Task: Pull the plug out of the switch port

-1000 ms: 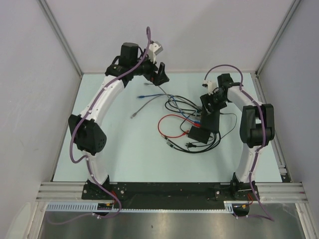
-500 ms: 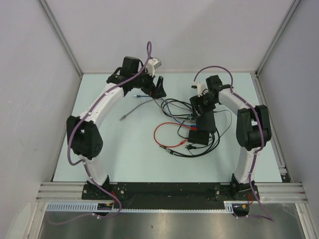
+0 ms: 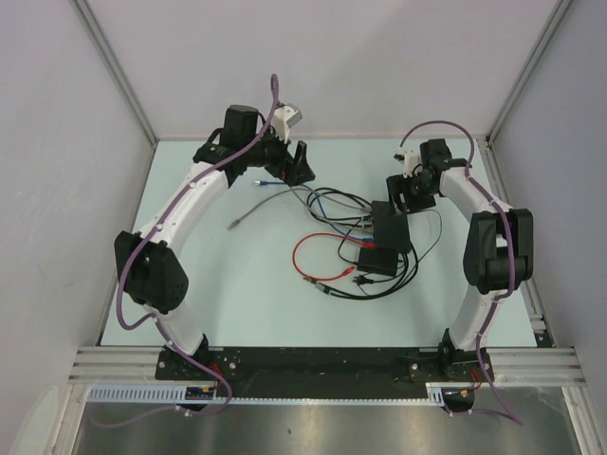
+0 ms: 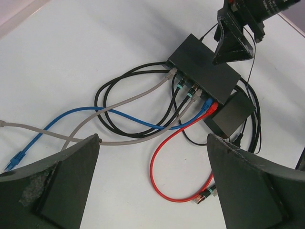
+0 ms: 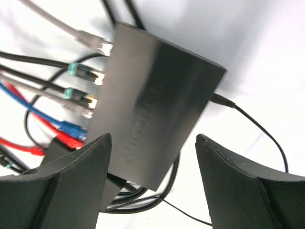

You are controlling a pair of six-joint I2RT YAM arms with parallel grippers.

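Right claw has swung back above the switch, jaws spread, empty; left claw gapes empty, plugs ahead of it. Approach step, I judge; next, brace switch, pinch a plug.

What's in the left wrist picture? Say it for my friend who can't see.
A black switch lies on a white table, with grey, black, blue and red cables plugged into one edge. The right hand hangs over it; the left hand's open fingers frame the bottom.

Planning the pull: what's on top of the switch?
The switch is bare on top. The right gripper hangs open over it; its fingers hide part of the near end, and contact cannot be told.
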